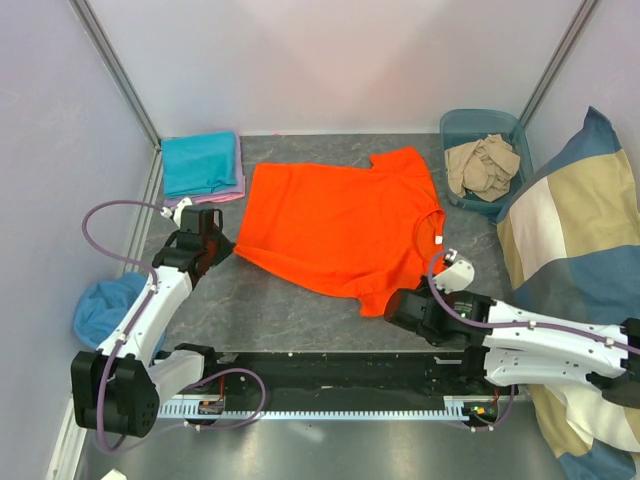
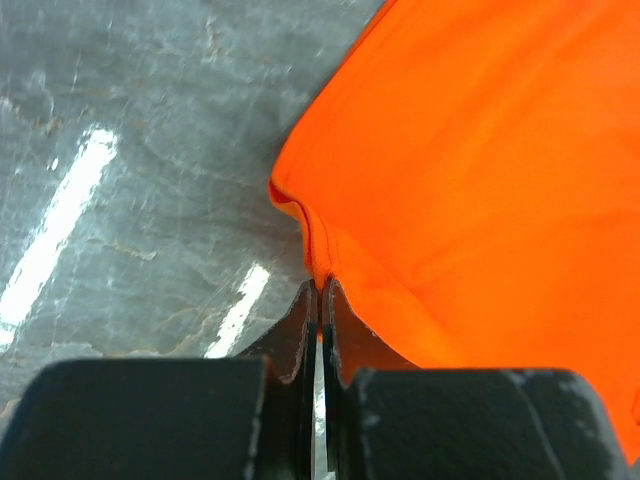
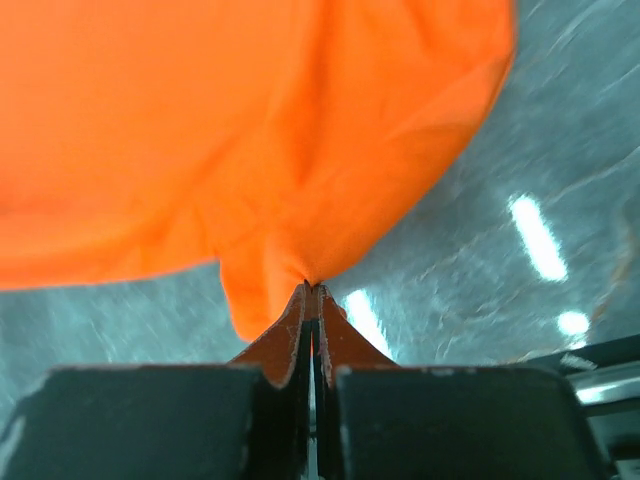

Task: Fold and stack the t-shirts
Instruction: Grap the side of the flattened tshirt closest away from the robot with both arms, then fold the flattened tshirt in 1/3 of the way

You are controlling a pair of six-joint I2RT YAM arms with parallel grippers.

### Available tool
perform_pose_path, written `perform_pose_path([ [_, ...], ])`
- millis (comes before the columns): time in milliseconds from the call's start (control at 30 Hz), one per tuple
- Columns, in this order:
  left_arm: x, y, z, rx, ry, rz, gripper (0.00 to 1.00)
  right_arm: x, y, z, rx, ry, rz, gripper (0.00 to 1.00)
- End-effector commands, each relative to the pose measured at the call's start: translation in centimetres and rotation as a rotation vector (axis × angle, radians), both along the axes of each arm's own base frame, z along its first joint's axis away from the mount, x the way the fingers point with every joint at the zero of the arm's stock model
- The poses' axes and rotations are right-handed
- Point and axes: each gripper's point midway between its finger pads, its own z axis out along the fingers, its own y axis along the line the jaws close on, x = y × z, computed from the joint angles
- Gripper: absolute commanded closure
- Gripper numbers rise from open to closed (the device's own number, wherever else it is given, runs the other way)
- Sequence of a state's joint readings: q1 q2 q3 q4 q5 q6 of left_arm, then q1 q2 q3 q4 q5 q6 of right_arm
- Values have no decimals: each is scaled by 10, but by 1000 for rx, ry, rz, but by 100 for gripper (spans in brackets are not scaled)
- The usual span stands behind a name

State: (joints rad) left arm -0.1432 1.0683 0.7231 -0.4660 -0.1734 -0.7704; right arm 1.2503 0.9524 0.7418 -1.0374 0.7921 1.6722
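Note:
The orange t-shirt point(image 1: 340, 222) lies spread on the grey table, its white neck label at its right side. My left gripper point(image 1: 222, 246) is shut on the shirt's lower left corner, seen pinched in the left wrist view point(image 2: 320, 284). My right gripper point(image 1: 396, 306) is shut on the shirt's near right sleeve edge, which bunches at the fingertips in the right wrist view point(image 3: 312, 288). A folded teal t-shirt point(image 1: 200, 163) lies on a pink-lilac one point(image 1: 238, 186) at the back left. Beige t-shirts point(image 1: 485, 165) sit crumpled in a bin.
A teal plastic bin point(image 1: 508, 126) stands at the back right. A big blue-and-beige cushion point(image 1: 580, 240) leans at the right edge. A blue cloth bundle point(image 1: 105, 305) lies off the table's left side. Walls close in on the back and left.

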Motion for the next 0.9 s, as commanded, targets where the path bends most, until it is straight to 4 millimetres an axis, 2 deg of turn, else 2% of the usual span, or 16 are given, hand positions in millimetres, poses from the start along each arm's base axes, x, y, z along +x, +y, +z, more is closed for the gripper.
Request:
perform_pose_path([
  [0, 9, 1, 11, 39, -13, -38, 98, 15, -38, 32, -103, -87, -61, 100],
  [333, 24, -1, 8, 52, -9, -47, 98, 29, -66, 49, -146, -147, -152, 100],
  [633, 58, -9, 11, 46, -16, -79, 98, 59, -77, 79, -257, -218, -223, 100],
  [700, 62, -9, 11, 50, -16, -78, 98, 69, -73, 81, -277, -219, -205, 100],
  [733, 66, -10, 12, 50, -19, -79, 98, 75, -79, 80, -279, -208, -232, 100],
  [767, 68, -10, 12, 50, -20, -77, 98, 77, -79, 73, -316, -171, -188, 100],
  [800, 69, -9, 12, 51, -21, -74, 98, 86, -74, 75, -278, -182, -192, 100],
  [833, 71, -10, 13, 51, -26, -74, 98, 93, -83, 73, -284, -169, -218, 100],
  [867, 73, -10, 11, 53, -20, -73, 98, 96, -84, 66, -301, -141, -181, 100],
])
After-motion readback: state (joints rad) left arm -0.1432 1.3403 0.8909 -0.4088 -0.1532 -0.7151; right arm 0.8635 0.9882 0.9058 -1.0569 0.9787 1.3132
